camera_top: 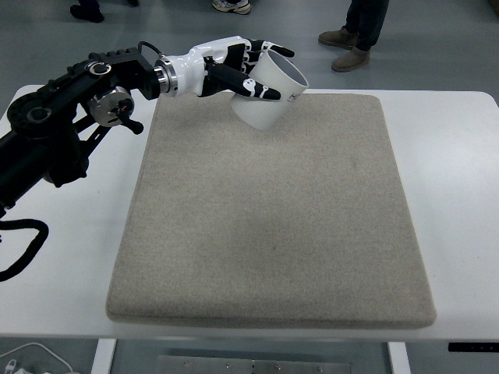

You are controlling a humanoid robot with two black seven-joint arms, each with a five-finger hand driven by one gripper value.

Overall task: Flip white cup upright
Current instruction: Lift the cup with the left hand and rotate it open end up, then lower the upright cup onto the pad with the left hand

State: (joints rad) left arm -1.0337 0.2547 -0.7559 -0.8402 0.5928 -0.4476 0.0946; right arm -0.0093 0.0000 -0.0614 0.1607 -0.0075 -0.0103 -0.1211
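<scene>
Left hand point(245, 66) extended from left, fingers curled closed.

Black arm point(54, 132), white-and-black hand point(234, 70)

This looks like a robot lab or test room. A plain white table point(452, 195) stands on a smooth grey floor point(437, 31), with a grey felt mat point(273, 234) spread across most of the tabletop. A black robot arm point(54, 132) reaches in over the table's left edge. Past the far edge, people's shoes point(343, 47) stand around watching. White cables point(31, 360) lie below the near left corner.
</scene>
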